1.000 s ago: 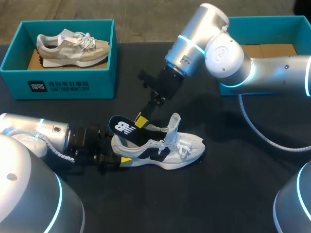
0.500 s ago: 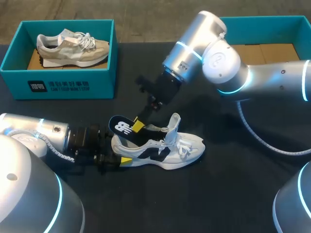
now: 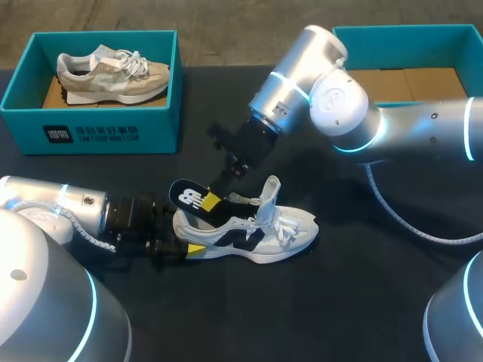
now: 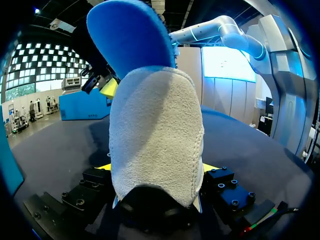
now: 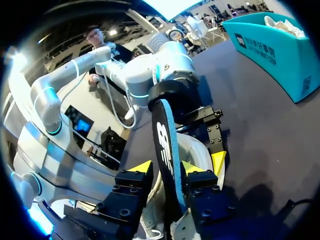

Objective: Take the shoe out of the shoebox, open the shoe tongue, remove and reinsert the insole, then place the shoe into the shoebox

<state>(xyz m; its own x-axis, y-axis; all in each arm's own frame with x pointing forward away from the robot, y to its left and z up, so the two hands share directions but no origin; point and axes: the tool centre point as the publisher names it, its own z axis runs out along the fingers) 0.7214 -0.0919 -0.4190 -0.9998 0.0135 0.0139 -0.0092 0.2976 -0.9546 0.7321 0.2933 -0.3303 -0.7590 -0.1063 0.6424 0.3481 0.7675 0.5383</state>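
Both grippers working the white shoe at table centre, left on heel, right on insole.
Teal shoebox at the table's 10 o'clock, beige shoe lying inside. Left gripper comes in low from 8 o'clock, fingers closed on the heel of the white shoe from both sides; in the left wrist view the heel fills the gap between the yellow tips. Shoe sits sole-down on the black table, toe to 3 o'clock, tongue standing up. Black insole is half out, heel end poking over the collar toward 10 o'clock. Right gripper reaches down from 1 o'clock, fingers closing on the insole just above the collar. Second shoebox at 2 o'clock, partly behind the right arm, cardboard floor showing.
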